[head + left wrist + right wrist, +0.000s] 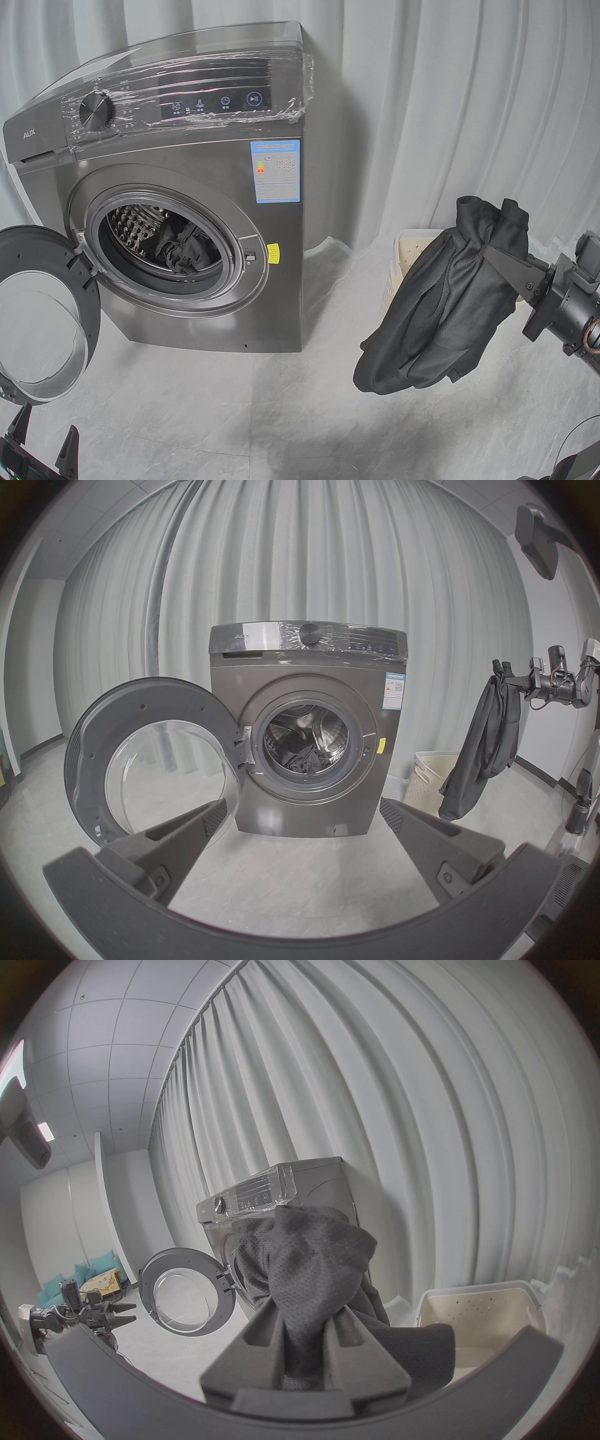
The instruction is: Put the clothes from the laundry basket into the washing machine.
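Note:
My right gripper (494, 253) is shut on a black garment (444, 306), which hangs in the air in front of the cream laundry basket (406, 250). In the right wrist view the fingers (369, 1360) pinch a bunched fold of the garment (312, 1254), and the basket (481, 1316) looks bare inside. The grey washing machine (187, 187) stands to the left with its round door (37, 312) swung wide open. Dark clothes (184, 247) lie in the drum. My left gripper (49, 420) is open and holds nothing, low in front of the door, facing the drum (306, 739).
White curtains hang behind the machine and the basket. The pale floor (250, 406) between the machine and the basket is bare. The open door juts out on the left, close to my left gripper.

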### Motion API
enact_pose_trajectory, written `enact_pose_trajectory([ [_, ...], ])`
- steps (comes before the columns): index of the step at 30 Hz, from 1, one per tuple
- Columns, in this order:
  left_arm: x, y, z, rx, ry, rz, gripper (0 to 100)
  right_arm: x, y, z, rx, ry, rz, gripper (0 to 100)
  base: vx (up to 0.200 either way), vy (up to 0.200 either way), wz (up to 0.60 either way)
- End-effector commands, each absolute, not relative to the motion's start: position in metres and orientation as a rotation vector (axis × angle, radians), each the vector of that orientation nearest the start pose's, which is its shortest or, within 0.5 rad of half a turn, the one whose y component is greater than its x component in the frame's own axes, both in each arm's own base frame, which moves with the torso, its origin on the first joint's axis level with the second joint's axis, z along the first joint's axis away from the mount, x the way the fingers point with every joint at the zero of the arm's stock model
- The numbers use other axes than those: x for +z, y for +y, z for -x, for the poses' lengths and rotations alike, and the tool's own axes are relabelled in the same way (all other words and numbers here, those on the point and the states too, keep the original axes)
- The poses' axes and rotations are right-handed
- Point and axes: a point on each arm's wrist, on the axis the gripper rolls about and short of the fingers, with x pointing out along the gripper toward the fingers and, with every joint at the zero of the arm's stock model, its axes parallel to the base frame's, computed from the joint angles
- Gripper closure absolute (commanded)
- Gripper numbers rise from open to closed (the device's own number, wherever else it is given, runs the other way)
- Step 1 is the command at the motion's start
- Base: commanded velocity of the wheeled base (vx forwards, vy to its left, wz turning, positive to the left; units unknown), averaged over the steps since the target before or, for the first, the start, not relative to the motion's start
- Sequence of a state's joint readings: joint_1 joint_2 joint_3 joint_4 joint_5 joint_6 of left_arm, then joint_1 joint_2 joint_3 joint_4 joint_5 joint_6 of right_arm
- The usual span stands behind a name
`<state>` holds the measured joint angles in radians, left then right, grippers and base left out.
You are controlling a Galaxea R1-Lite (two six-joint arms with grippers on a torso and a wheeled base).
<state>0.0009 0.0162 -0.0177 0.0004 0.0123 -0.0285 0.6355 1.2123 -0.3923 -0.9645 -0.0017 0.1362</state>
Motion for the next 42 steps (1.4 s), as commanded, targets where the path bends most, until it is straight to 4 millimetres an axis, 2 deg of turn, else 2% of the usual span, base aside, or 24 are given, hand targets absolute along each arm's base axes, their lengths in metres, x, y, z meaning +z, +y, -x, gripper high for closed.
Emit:
enact_pose_trajectory([
  [1, 0.0759, 0.0002, 0.0229, 0.014, -0.002, 0.029, 0, 0.2183, 0.1021, -0.1377, 0.644, -0.090, -0.176, 100, 0.000, 0.000, 0.00],
  [12, 0.0759, 0.0002, 0.0229, 0.014, -0.002, 0.029, 0, 0.2164, 0.1020, -0.1376, 0.644, -0.082, -0.175, 100, -0.164, 0.000, 0.00],
  [21, 0.0759, 0.0002, 0.0229, 0.014, -0.002, 0.028, 0, 0.2141, 0.1020, -0.1376, 0.643, -0.071, -0.171, 100, 0.000, 0.000, 0.00],
  [42, 0.0759, 0.0002, 0.0229, 0.014, -0.002, 0.026, 0, 0.2106, 0.1024, -0.1385, 0.641, -0.059, -0.166, 100, 0.000, 0.200, 0.00],
])
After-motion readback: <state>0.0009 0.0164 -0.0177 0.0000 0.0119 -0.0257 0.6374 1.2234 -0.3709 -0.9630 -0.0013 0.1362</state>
